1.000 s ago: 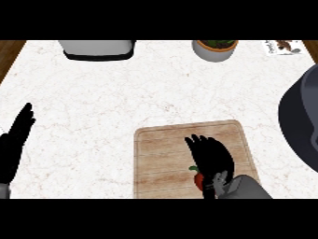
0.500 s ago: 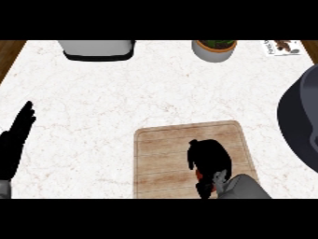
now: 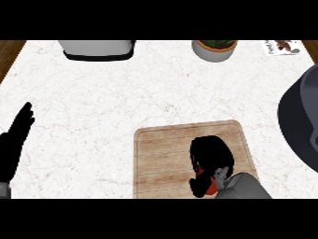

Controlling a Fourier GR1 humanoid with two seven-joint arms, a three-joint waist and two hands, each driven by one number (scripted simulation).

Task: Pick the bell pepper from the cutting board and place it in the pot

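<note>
The right hand [image 3: 210, 153] is curled down over the pepper [image 3: 207, 186]. Only a red sliver of the pepper is seen under the palm, in the front right part of the board [image 3: 165, 154]. Before any lift, the fingers are best closed fully round the pepper. It should then be raised straight up, high enough to clear the rim of the pot [image 3: 313, 116] at the right edge of the counter [image 3: 120, 93]. The left hand [image 3: 10, 142] is rested at the left edge, fingers straight and together.
</note>
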